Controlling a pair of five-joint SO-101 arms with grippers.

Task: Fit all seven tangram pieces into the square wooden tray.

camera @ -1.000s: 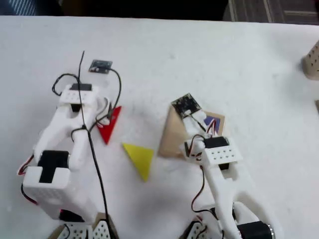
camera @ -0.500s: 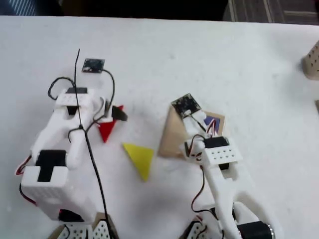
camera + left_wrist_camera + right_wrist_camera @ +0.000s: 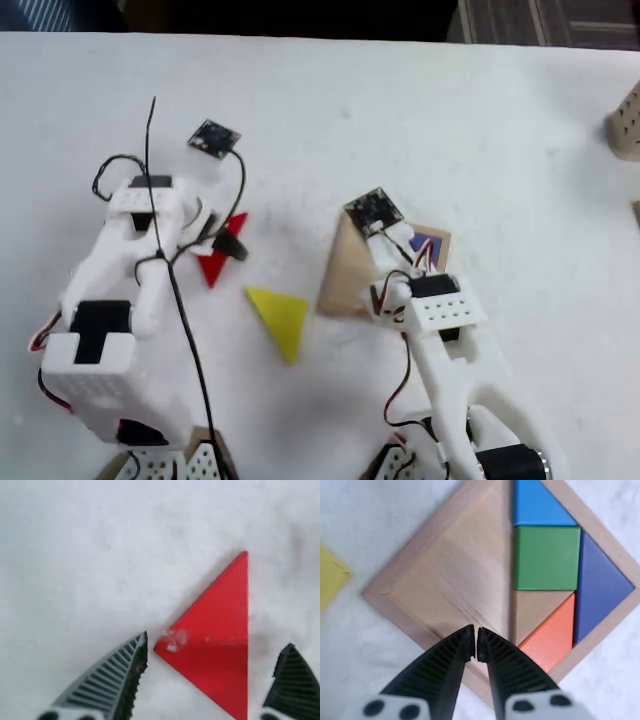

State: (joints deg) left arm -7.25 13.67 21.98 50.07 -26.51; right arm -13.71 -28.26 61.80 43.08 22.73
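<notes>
Your left gripper point(image 3: 222, 240) twists at the wrist over this last second. Its dark finger, which lay along the edge of the red triangle point(image 3: 212, 266), now points out sideways across the piece's upper end. The small circuit board point(image 3: 215, 139) beyond the gripper swings left, then back right and a little nearer. The arm's white body shifts slightly left.

Yellow triangle point(image 3: 279, 316) between red triangle point(image 3: 213, 262), tray point(image 3: 340, 275)
</notes>
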